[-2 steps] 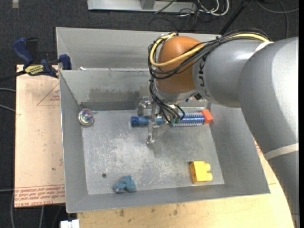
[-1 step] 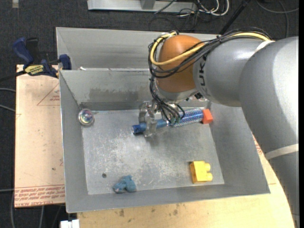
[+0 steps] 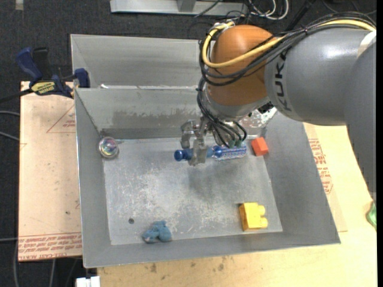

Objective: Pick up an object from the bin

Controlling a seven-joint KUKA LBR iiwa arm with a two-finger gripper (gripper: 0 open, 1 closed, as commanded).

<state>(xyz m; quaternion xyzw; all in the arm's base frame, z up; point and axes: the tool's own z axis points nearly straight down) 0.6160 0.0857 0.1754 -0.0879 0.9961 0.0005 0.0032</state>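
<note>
My gripper (image 3: 196, 155) hangs in the back middle of the bin, just in front of the rear wall. A long blue and clear pen-like thing (image 3: 230, 153) lies crosswise right at the gripper. Its round blue end (image 3: 179, 155) sticks out to the gripper's left and its shaft runs out to the right. Whether the gripper has hold of it cannot be told. A small orange block (image 3: 259, 146) lies just right of the pen's shaft.
A clear glassy ball (image 3: 109, 148) sits at the back left corner. At the front right lies a yellow brick (image 3: 253, 215), and a crumpled blue thing (image 3: 157, 232) is by the front wall. The arm's orange cover and cables hang above the gripper.
</note>
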